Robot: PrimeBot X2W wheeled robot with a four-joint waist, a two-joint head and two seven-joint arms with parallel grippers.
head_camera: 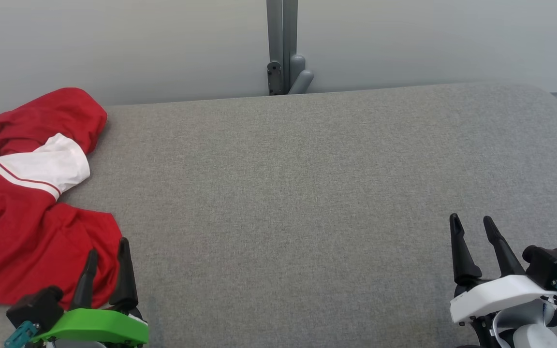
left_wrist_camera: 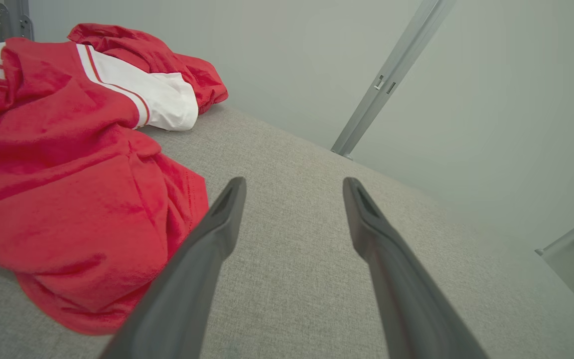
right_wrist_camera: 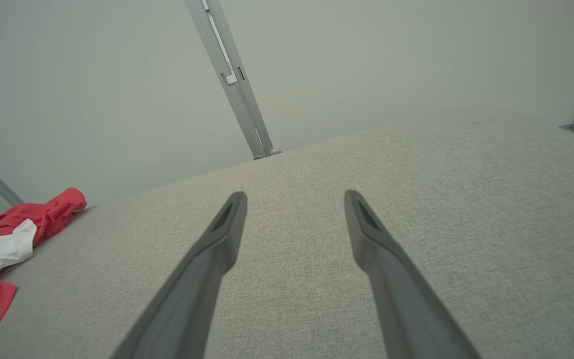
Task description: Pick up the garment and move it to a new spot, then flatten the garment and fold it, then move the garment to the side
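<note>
Head view: crumpled red garment (head_camera: 22, 227) (white sleeve) on woven grey surface (head_camera: 307, 193).

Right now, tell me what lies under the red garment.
The garment lies crumpled on the gray fabric surface, visible along its edges. Anything beneath its folds is hidden.

Readable text: none in any of the three views.
Brands, numbers, signs: none that can be read.
Crumpled red fabric garment with white sleeve (head_camera: 22, 227): thin red and white stripes only; no letters or figures can be made out on it.
</note>
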